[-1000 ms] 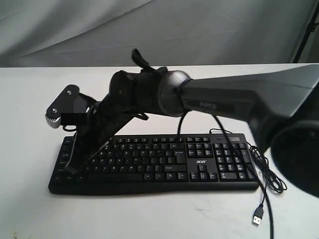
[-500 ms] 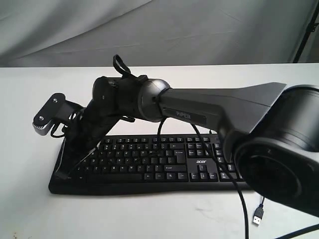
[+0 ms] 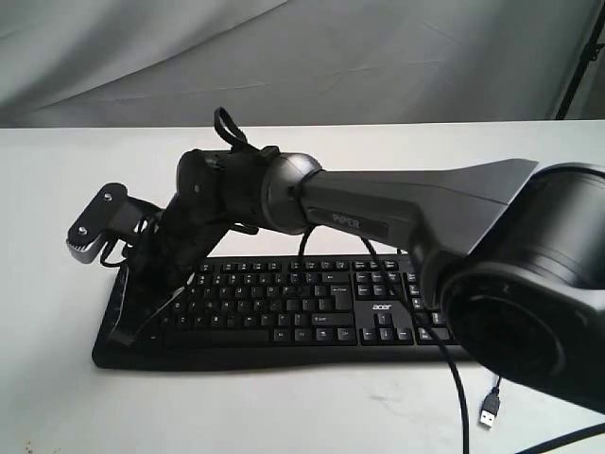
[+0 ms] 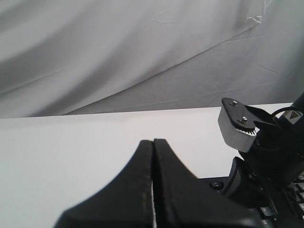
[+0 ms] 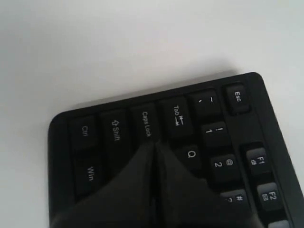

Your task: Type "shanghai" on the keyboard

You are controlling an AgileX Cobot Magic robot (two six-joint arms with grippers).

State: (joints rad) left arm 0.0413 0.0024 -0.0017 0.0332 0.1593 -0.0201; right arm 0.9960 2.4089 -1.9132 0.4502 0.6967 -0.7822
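Here the keyboard (image 3: 284, 312) lies flat on the white table (image 3: 57, 189), toward 6 o'clock of the tabletop in the exterior view, with its long side running from 9 o'clock to 3 o'clock. Its number pad (image 3: 430, 303) is at the 3 o'clock end, beside the acer logo (image 3: 380, 307). A thin black cable (image 3: 506, 326) loops on the table off that same end and finishes in a plug (image 3: 489, 412) lying loose at about 5 o'clock from the keyboard.

The right arm (image 3: 406, 203) reaches in from 3 o'clock, crosses above the keys and slopes down to the 9 o'clock end of the keyboard. The right gripper (image 3: 125, 331) has its 2 fingers pressed together with nothing between them. In its own wrist view the joined tips (image 5: 153, 147) sit at the edge of the Caps Lock key (image 5: 146, 124), close to the Tab key (image 5: 177, 115) and the Q key (image 5: 191, 154). The key right under the tips is hidden, and I cannot tell whether they press down on it.

The left gripper (image 4: 153, 142) is also closed on nothing, raised over bare table at the 9 o'clock side of the keyboard. The right arm's wrist camera (image 4: 236, 128) shows just beyond it. Grey cloth (image 3: 284, 57) hangs behind the table at 12 o'clock
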